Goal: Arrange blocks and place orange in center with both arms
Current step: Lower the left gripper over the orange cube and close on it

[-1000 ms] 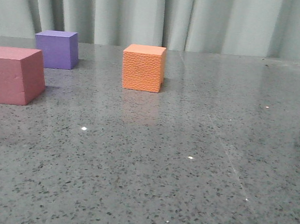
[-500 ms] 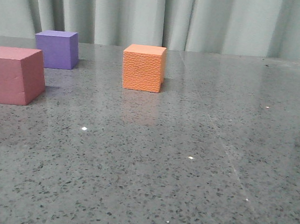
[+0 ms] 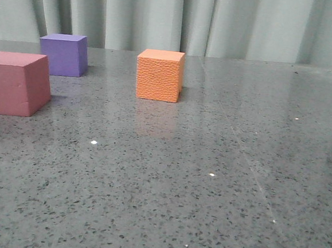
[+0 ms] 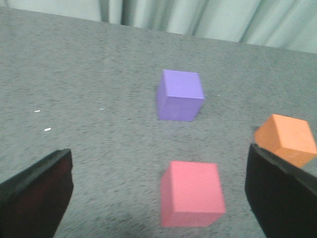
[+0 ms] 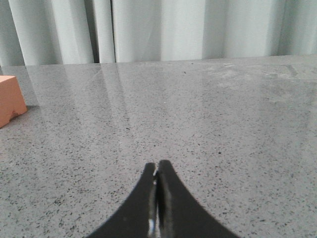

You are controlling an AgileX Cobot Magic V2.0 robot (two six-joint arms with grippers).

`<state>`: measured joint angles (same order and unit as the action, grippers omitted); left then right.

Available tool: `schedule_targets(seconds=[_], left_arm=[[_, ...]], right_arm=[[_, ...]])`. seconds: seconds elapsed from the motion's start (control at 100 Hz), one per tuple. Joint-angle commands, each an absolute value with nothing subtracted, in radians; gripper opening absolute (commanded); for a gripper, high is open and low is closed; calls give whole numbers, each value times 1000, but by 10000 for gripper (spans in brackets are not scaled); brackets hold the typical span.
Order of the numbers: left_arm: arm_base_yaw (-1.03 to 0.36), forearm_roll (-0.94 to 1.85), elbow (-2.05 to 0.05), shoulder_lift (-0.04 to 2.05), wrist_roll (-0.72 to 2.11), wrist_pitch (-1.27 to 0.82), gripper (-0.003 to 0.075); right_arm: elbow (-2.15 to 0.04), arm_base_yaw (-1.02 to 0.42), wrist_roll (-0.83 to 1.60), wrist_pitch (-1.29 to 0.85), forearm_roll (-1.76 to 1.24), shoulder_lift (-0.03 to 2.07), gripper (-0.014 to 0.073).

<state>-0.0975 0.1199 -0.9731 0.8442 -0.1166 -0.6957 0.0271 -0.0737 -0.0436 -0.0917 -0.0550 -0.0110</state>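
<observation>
Front view shows nothing arranged yet: orange cube (image 3: 159, 75) sits mid-table toward the far edge, purple cube (image 3: 63, 54) and pink cube (image 3: 15, 83) near the left edge. My left gripper (image 4: 158, 198) hangs spread wide above the pink cube, holding nothing; the right gripper (image 5: 157, 179) is clenched empty, so I judge all moves remain.

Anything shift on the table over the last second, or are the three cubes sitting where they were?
Nothing has visibly moved. In the front view the pinkish-red cube, the purple cube and the orange cube sit where they were a second ago, apart from one another, and none has been taken hold of. Neither arm has entered that view.
</observation>
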Motion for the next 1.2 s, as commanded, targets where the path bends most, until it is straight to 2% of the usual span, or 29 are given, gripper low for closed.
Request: schedule_targets(seconds=[0.0,0.27,0.6,0.87,1.19], left_arm=[[-138,204,-1059,925,-66,-641,658],[-416,174,-1247,1221,-85,-536,650],[-614,-48,-1522,1585,-329,-534,636],[-686,-226,-1698,1770,-447,-654,629],[-686,-310,-1708,1815,-554,-671,629]], right_arm=[[14,-67,-36,-8,-54,-35,-67],[14,-67,-36,-8,-54,-35,-67],[14,-67,-36,-8,-54,-35,-67],[14,-67,-36,-8,-54,-35,-67],[14,-67,-36,-8,-54,-35,-67]])
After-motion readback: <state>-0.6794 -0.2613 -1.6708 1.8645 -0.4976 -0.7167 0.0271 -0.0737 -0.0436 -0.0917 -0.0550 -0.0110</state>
